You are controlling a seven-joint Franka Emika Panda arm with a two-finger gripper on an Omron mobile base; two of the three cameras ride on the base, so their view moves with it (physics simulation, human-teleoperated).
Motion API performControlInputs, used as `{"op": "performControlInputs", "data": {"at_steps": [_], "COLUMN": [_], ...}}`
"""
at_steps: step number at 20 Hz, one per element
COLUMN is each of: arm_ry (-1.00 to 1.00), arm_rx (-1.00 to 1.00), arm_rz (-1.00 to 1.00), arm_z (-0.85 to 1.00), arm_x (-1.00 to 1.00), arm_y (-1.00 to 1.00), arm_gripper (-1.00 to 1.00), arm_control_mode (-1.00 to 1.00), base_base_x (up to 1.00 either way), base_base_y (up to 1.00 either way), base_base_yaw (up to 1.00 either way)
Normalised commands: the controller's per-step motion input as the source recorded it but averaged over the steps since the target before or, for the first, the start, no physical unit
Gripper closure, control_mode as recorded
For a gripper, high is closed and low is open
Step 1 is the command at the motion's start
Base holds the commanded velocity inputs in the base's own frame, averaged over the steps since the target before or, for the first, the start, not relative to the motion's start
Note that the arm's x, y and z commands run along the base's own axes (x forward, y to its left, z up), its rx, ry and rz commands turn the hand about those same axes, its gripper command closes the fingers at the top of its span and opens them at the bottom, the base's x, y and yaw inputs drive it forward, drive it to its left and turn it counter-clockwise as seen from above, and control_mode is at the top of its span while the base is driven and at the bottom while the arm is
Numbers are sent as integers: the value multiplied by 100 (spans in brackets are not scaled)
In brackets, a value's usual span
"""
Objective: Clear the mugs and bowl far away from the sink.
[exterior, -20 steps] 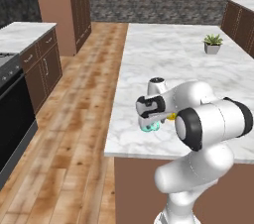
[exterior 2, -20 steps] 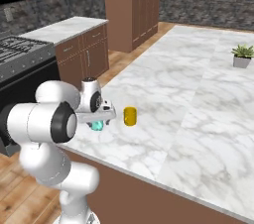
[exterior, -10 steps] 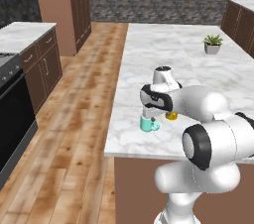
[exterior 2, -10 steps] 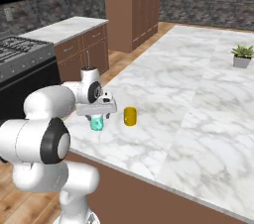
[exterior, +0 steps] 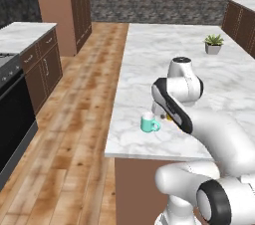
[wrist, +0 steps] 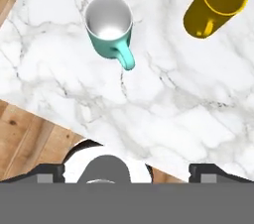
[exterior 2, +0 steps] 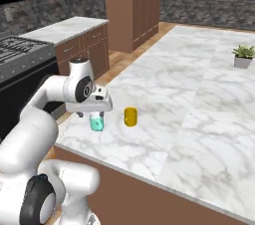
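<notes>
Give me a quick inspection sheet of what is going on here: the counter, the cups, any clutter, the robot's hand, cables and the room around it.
Surface: white marble island counter, bare around the cups.
Job's things: teal mug with white inside and side handle, upright near the counter edge; yellow-amber cylindrical mug, upright beside it, apart.
Clutter: small potted green plant at the far side.
Hand: hand open above the teal mug, holding nothing.
Cables: nothing seen.
Surroundings: wooden floor, brown cabinets, black stove.
</notes>
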Motion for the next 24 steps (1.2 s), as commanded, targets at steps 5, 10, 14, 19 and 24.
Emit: {"op": "performControlInputs", "data": {"at_steps": [5,10,14,19,24], "arm_ry": [-24,-12,-4,-5,-2], "arm_rx": [0,0,1,7,8], "arm_rz": [-2,-9,-22,-17,-1], "arm_z": [58,63,66,70,65], "arm_x": [-81,-71,-71,-69,-30], "arm_y": [0,0,0,0,-1], "arm_gripper": [-100,-100,-100,-100,-100], "arm_control_mode": [-100,-100,-100,-100,-100], "base_base_x": [0,0,0,0,0], "base_base_y": [0,0,0,0,0], "base_base_yaw": [0,0,0,0,0]}}
